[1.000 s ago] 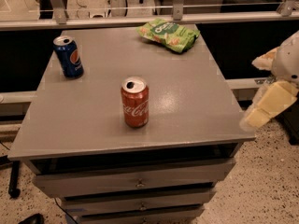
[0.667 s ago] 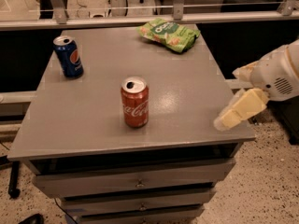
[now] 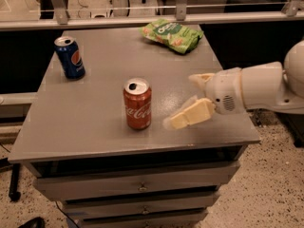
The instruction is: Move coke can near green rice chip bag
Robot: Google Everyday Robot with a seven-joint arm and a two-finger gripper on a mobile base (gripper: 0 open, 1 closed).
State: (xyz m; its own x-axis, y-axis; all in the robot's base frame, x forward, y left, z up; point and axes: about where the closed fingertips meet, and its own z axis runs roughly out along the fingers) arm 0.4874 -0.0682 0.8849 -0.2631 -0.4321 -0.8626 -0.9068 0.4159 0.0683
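The red coke can (image 3: 137, 103) stands upright near the middle of the grey table (image 3: 95, 122), its silver top showing. The green rice chip bag (image 3: 172, 34) lies flat at the table's far edge, right of centre. My gripper (image 3: 181, 101) reaches in from the right on a white arm, low over the table, just right of the coke can and apart from it. Its cream fingers (image 3: 190, 114) are spread open and hold nothing.
A blue Pepsi can (image 3: 70, 57) stands upright at the far left of the table. Drawers (image 3: 137, 189) sit under the tabletop. A metal rail (image 3: 152, 18) runs behind the table's far edge. Speckled floor lies to the right.
My gripper has moved left from beyond the table's right edge to over the table, close to the right side of the coke can. The cans and the bag have not moved.
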